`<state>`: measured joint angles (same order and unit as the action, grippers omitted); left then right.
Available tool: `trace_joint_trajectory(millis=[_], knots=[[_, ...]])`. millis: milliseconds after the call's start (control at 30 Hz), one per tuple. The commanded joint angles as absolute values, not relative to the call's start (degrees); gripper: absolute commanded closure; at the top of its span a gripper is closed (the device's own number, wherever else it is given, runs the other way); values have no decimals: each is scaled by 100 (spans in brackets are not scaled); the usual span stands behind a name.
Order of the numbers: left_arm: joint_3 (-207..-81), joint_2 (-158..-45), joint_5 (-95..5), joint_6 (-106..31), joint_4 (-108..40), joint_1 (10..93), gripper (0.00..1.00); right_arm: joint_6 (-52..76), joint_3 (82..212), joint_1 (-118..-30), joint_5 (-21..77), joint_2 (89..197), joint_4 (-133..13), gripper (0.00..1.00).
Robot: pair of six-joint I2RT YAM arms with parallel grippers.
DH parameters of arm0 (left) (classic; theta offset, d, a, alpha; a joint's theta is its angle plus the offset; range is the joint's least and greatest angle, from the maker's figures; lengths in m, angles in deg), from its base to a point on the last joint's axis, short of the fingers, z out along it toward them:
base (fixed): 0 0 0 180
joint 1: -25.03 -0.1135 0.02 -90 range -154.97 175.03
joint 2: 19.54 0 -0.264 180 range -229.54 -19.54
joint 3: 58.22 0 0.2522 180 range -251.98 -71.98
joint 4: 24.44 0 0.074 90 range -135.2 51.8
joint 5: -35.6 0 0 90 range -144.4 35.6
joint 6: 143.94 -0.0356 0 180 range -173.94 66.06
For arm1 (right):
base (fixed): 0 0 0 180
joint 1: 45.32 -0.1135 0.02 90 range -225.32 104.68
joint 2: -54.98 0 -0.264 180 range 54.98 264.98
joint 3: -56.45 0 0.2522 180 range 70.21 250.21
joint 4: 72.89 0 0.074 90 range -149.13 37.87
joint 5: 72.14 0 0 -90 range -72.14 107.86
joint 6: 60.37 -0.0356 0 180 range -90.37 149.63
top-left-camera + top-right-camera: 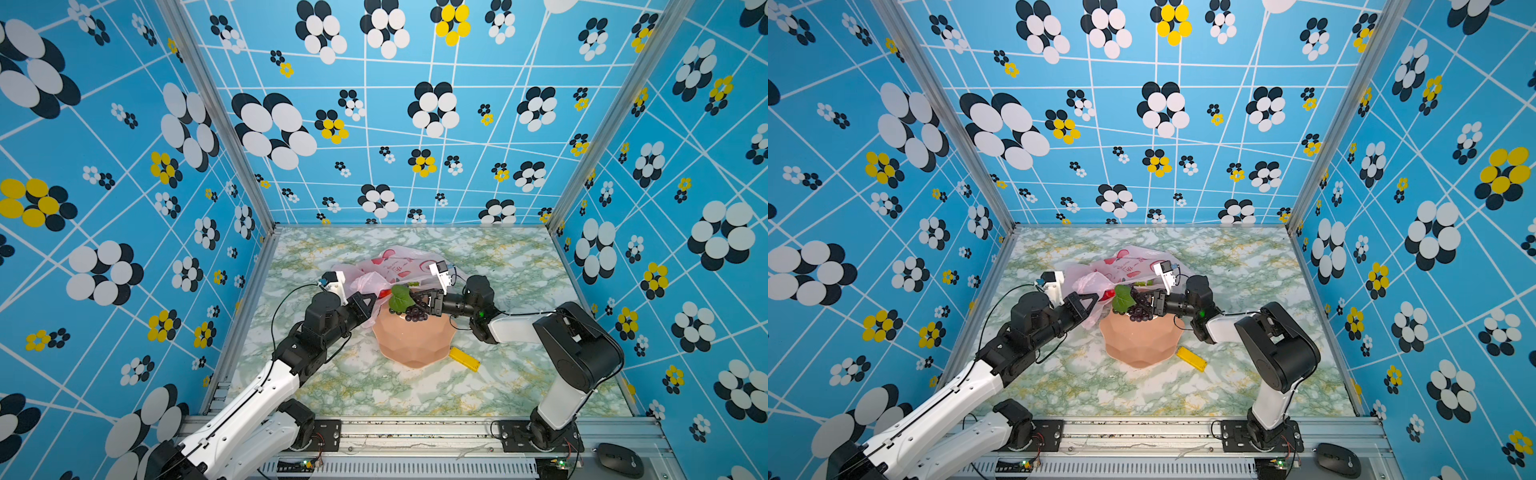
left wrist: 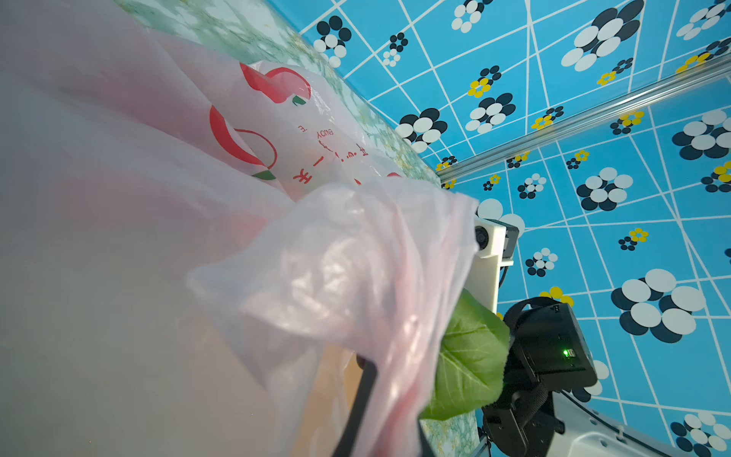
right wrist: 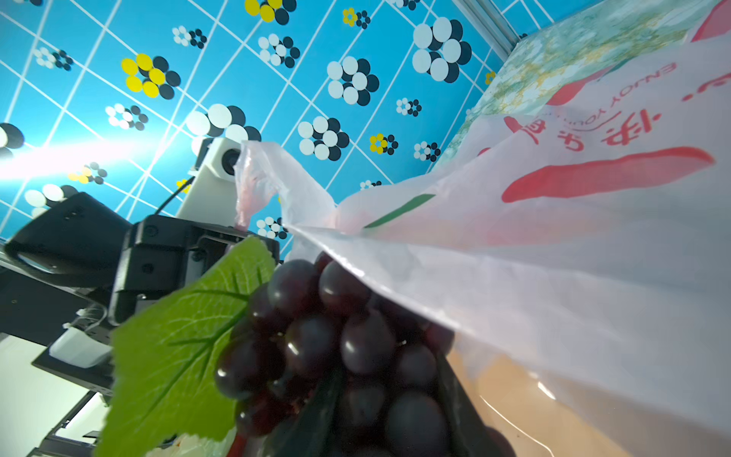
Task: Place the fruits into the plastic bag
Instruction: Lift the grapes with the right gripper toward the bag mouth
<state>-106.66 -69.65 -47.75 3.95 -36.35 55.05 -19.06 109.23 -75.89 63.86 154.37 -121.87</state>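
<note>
The plastic bag (image 1: 390, 262) (image 1: 1125, 259), pale pink with red prints, lies crumpled at the middle of the table. My left gripper (image 1: 370, 301) (image 1: 1090, 299) (image 2: 391, 415) is shut on a bunched edge of the bag (image 2: 277, 158) and holds it up. My right gripper (image 1: 419, 301) (image 1: 1144, 299) (image 3: 387, 411) is shut on the dark purple grapes (image 1: 415, 311) (image 1: 1140, 309) (image 3: 336, 336) with their green leaf (image 2: 470, 356). It holds them over the plate's far edge, right at the lifted bag film (image 3: 553, 257). A small red fruit (image 1: 384, 293) (image 1: 1108, 294) shows beside the leaf.
A salmon-pink scalloped plate (image 1: 411, 349) (image 1: 1138, 345) sits in front of the bag, under the grapes. A flat yellow block (image 1: 464, 359) (image 1: 1191, 358) lies to its right. A black mouse (image 1: 619, 459) (image 1: 1335, 459) rests on the front rail. Patterned walls close three sides.
</note>
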Motion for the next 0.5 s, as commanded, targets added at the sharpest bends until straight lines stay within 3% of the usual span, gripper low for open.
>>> trace_joint_trajectory(millis=[0,133,300,467], knots=[[-10853,-6985,-4737,389,-3516,5535,100,-2349,10744,-7560,6510,14855,-12757,64],[-10820,-7000,-4735,389,-3487,5548,100,-1902,10667,-7564,6508,14010,-11687,64],[-10758,-6962,-4721,365,-3444,5579,100,-600,11137,-7559,6246,12966,-8854,61],[-10762,-6844,-4750,131,-3233,5680,100,-65,11649,-7563,6054,12730,-7334,60]])
